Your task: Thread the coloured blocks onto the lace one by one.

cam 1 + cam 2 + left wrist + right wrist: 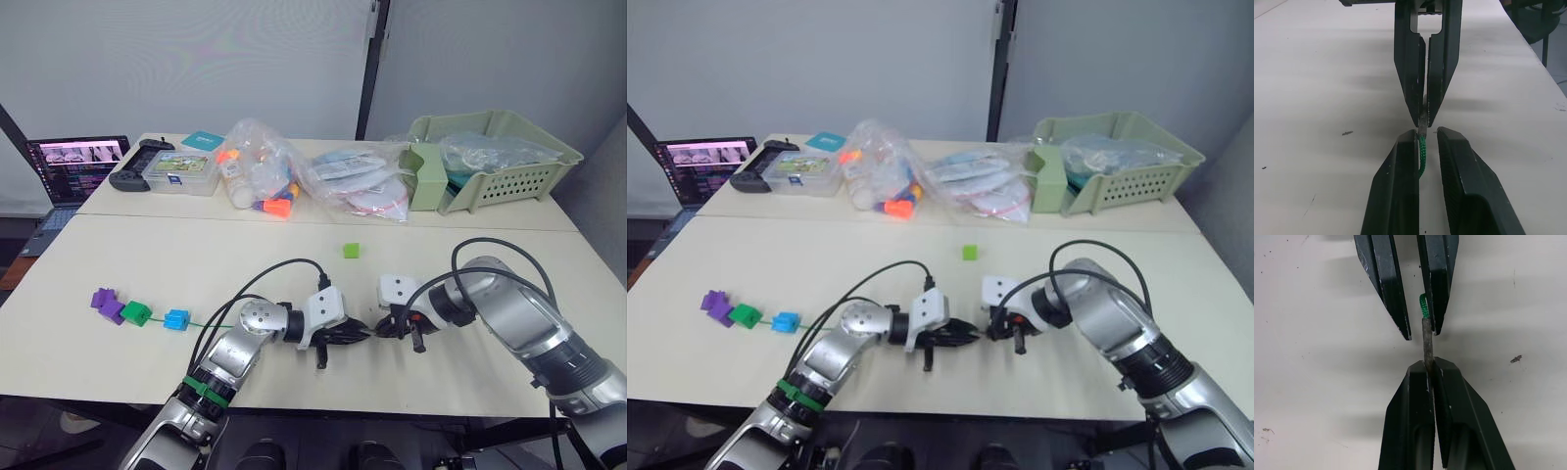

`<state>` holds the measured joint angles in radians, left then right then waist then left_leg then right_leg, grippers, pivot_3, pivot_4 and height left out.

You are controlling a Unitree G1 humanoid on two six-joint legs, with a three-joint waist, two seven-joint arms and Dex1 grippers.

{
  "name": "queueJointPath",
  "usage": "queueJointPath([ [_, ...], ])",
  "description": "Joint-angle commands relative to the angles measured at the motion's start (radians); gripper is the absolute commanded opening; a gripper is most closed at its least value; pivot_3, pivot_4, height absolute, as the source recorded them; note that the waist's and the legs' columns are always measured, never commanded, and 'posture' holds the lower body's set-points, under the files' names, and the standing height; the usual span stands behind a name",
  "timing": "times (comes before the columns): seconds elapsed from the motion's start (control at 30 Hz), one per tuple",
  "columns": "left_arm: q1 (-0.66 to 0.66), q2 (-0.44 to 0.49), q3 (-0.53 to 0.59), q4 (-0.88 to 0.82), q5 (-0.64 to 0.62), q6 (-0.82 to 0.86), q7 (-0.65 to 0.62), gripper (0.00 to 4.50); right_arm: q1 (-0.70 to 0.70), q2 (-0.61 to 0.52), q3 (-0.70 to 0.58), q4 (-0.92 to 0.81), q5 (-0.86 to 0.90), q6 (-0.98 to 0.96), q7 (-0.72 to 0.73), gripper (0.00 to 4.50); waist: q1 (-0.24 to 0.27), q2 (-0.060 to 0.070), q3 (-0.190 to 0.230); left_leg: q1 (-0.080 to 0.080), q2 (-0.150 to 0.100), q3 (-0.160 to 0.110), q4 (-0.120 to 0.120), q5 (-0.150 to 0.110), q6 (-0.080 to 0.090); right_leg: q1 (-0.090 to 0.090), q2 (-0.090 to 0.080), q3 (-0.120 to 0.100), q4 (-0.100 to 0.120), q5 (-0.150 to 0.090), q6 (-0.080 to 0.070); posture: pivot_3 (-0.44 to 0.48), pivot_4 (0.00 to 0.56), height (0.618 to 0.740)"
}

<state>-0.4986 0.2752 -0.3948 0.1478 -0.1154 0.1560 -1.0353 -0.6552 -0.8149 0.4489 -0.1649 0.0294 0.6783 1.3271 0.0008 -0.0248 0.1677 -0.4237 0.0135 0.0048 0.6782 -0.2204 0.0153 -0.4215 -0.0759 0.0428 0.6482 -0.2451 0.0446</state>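
Two purple blocks (pixel 105 302), a dark green block (pixel 136 313) and a blue block (pixel 176 319) lie in a row at the left end of the lace (pixel 211 324), a thin green cord running right toward the grippers. A light green block (pixel 351 251) sits alone, farther back on the table. My two grippers meet tip to tip near the front edge. The right gripper (pixel 1429 363) is shut on the lace's stiff pale tip (pixel 1427 340). My left gripper (pixel 1425 134) is nearly shut, with the green cord (pixel 1422 152) lying between its fingers.
Along the back stand a laptop (pixel 73 166), a clear box (pixel 181 174), plastic bags of toys (pixel 260 176) and a pale green basket (pixel 500 157). Black cables (pixel 284 269) loop over the table by both arms. The table's front edge (pixel 294 401) is close.
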Motion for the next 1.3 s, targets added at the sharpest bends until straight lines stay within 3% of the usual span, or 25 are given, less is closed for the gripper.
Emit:
queueJointPath([
  [0.03, -0.011, -0.008, -0.001, -0.013, -0.002, -0.01, -0.003, 0.66, 0.001, -0.013, -0.031, -0.028, 0.019, -0.004, -0.002, 0.0, 0.0, 0.0, 0.0, 0.0, 0.0, 0.0, 0.0, 0.0, 0.0, 0.0, 0.0, 0.0, 0.0, 0.0, 0.0, 0.0, 0.15, 0.74],
  [0.17, -0.013, -0.01, -0.001, -0.009, -0.004, -0.009, -0.008, 0.66, -0.001, -0.014, -0.027, -0.03, 0.024, -0.003, -0.006, 0.0, 0.0, 0.0, 0.0, 0.0, 0.0, 0.0, 0.0, 0.0, 0.0, 0.0, 0.0, 0.0, 0.0, 0.0, 0.0, 0.0, 0.15, 0.74],
  [0.27, -0.012, -0.016, -0.005, -0.008, -0.007, -0.004, -0.012, 0.03, -0.002, -0.013, -0.026, -0.033, 0.027, -0.001, -0.008, 0.0, 0.0, 0.0, 0.0, 0.0, 0.0, 0.0, 0.0, 0.0, 0.0, 0.0, 0.0, 0.0, 0.0, 0.0, 0.0, 0.0, 0.15, 0.74],
  [0.63, -0.012, -0.026, -0.009, -0.003, -0.006, 0.0, -0.016, 0.03, 0.003, -0.018, -0.033, -0.066, 0.056, 0.032, -0.004, 0.0, 0.0, 0.0, 0.0, 0.0, 0.0, 0.0, 0.0, 0.0, 0.0, 0.0, 0.0, 0.0, 0.0, 0.0, 0.0, 0.0, 0.15, 0.74],
  [0.8, -0.015, -0.008, 0.009, 0.0, -0.011, -0.006, -0.026, 0.0, 0.015, -0.057, -0.085, -0.078, 0.089, 0.034, 0.005, 1.67, 0.002, 0.0, 0.0, 0.0, 0.0, 0.0, 0.0, 0.0, 0.0, 0.0, 0.0, 0.0, 0.0, 0.0, 0.0, 0.0, 0.15, 0.74],
  [0.93, -0.016, 0.024, 0.035, -0.001, -0.019, -0.003, -0.034, 0.0, 0.043, -0.106, -0.185, -0.11, 0.169, 0.057, 0.017, 3.0, 0.005, 0.0, 0.0, 0.0, 0.0, 0.0, 0.0, 0.0, 0.0, 0.0, 0.0, 0.0, 0.0, 0.0, 0.0, 0.0, 0.15, 0.74],
  [1.07, -0.013, 0.059, 0.063, -0.012, -0.029, 0.002, -0.038, 0.0, 0.07, -0.077, -0.324, -0.118, 0.282, 0.135, -0.04, 4.4, 0.003, 0.0, 0.0, 0.0, 0.001, -0.001, 0.0, 0.0, 0.0, 0.0, 0.0, 0.0, -0.001, 0.0, 0.0, 0.0, 0.15, 0.74],
  [1.13, -0.009, 0.069, 0.07, -0.017, -0.031, 0.004, -0.041, 0.0, 0.086, -0.061, -0.355, -0.126, 0.298, 0.144, -0.081, 4.45, 0.005, 0.0, 0.0, 0.0, 0.001, -0.001, 0.0, 0.0, 0.0, 0.0, 0.0, 0.0, 0.0, 0.0, 0.0, 0.0, 0.15, 0.74],
  [1.3, 0.035, 0.126, 0.106, -0.071, -0.05, 0.028, -0.045, 0.0, 0.143, 0.169, -0.504, -0.052, 0.273, 0.032, -0.402, 4.45, 0.001, 0.0, 0.0, 0.0, 0.001, -0.001, -0.001, 0.0, 0.0, 0.0, 0.0, 0.0, 0.0, 0.0, 0.0, 0.0, 0.15, 0.74],
])
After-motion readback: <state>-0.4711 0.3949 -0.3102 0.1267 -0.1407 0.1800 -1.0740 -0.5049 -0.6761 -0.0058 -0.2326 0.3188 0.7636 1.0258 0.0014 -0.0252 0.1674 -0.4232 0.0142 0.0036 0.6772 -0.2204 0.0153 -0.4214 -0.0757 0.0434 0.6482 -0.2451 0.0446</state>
